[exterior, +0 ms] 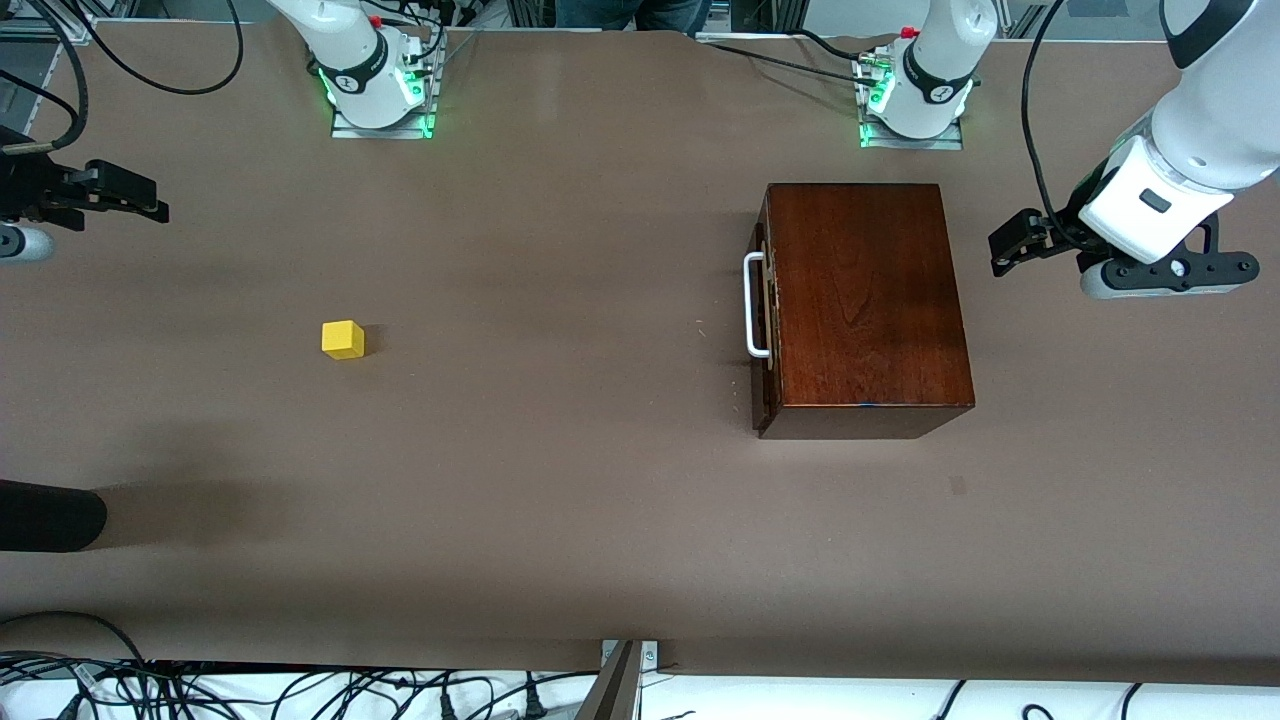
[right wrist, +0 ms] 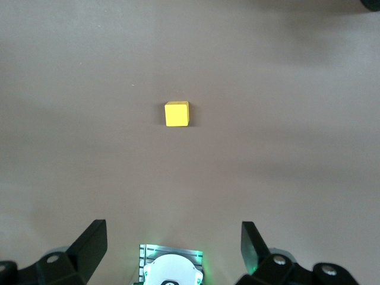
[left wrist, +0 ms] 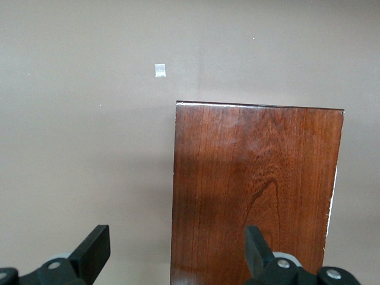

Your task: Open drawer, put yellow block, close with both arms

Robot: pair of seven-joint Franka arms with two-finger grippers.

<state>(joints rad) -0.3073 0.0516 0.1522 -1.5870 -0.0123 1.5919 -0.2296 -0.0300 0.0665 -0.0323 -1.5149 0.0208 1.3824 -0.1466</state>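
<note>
The dark reddish-brown wooden box [exterior: 865, 305] stands toward the left arm's end of the table. Its drawer [exterior: 765, 315] is pushed in, and its white bar handle [exterior: 754, 305] faces the right arm's end. The yellow block [exterior: 343, 339] lies alone on the table toward the right arm's end. My left gripper [exterior: 1005, 248] is open and empty, in the air beside the box's back. In the left wrist view [left wrist: 178, 249] it looks down on the box top [left wrist: 255, 190]. My right gripper [exterior: 150, 203] is open and empty at the table's end. The right wrist view [right wrist: 173, 243] shows the block [right wrist: 176, 113] below.
A dark rounded object [exterior: 50, 515] reaches in at the right arm's end, nearer the camera. A small pale mark [exterior: 957, 485] sits on the table nearer the camera than the box. The arm bases [exterior: 380, 95] stand along the back edge. Cables [exterior: 300, 690] hang at the table's near edge.
</note>
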